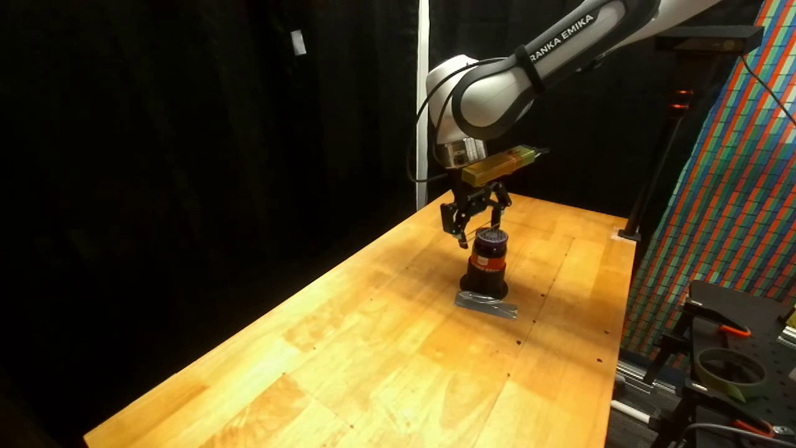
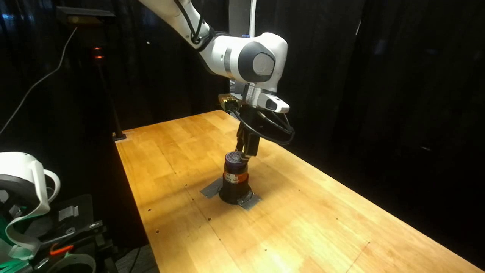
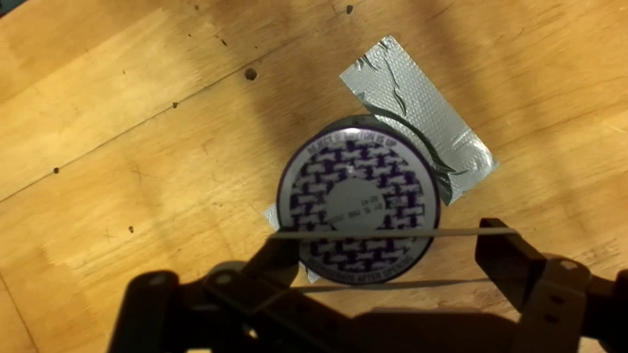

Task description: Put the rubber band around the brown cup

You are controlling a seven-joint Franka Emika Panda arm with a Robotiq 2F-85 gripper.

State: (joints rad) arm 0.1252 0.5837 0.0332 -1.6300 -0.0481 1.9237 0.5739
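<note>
On the tabletop (image 1: 404,354), the brown cup (image 1: 487,266) stands upright, grey tape (image 3: 431,117) touching it; near its lid (image 3: 357,206) we see the tool (image 3: 390,233) spread wide, the rubber band (image 3: 392,234) stretched between its fingers (image 3: 508,262).

Your arm (image 2: 215,57) is white; top centre in an exterior view, you've a dk-grey joint cap (image 2: 245,62) w/ a paler disc (image 2: 263,63). Upper rt of an exterior view, white "RANKA EMIKA" lettering (image 1: 561,37) sits by a blk strap (image 1: 530,68). Nr top centre in both exterior views you've a silver collar (image 1: 461,154), yellowish box (image 1: 499,165) & blk cable (image 2: 281,143). Your gripper (image 3: 385,233) is blk, angular, w/ pale screw heads (image 3: 569,264).
</note>
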